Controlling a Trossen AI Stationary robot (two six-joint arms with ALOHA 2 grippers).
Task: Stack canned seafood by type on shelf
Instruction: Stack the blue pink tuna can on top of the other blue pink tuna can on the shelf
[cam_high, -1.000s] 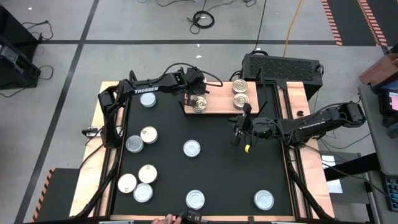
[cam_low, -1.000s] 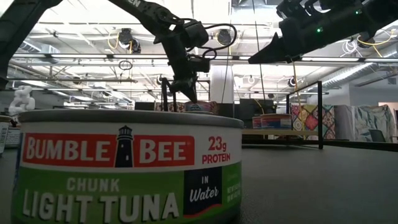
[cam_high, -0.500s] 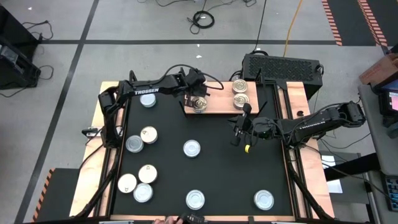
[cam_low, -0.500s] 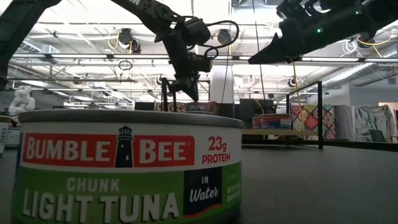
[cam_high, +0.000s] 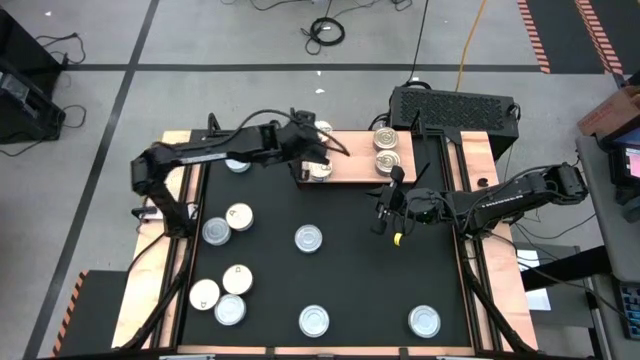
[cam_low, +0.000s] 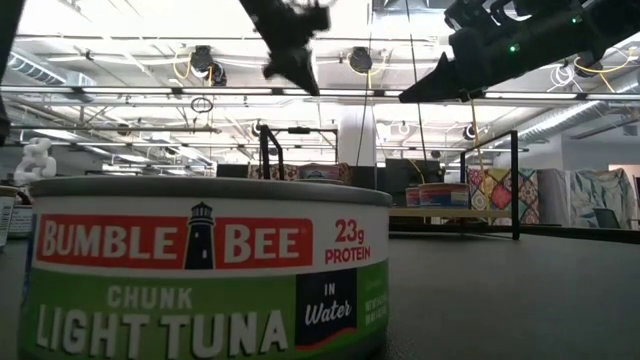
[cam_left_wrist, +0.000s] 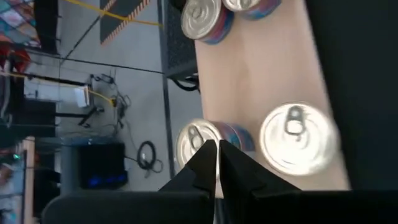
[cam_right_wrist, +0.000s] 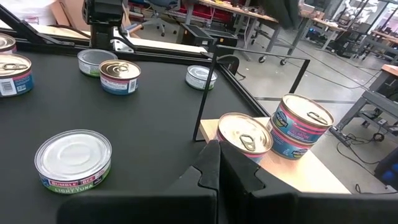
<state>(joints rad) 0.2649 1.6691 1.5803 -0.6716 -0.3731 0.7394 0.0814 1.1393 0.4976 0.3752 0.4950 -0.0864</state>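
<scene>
Left gripper (cam_high: 318, 152) hangs (fingers closed) over shelf (cam_high: 350, 172) edge.

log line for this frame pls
left gripper: shut, empty, above shelf | right gripper: shut, idle, over mat | tins on shelf

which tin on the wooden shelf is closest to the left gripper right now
The tin at the shelf's left end, just under the left gripper. Two of the other tins sit together at the shelf's right end, well away from it.

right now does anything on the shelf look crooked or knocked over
Nothing stands out. The tins on the shelf sit flat: a two-high stack near one end, below the raised left gripper, others near the opposite end.
</scene>
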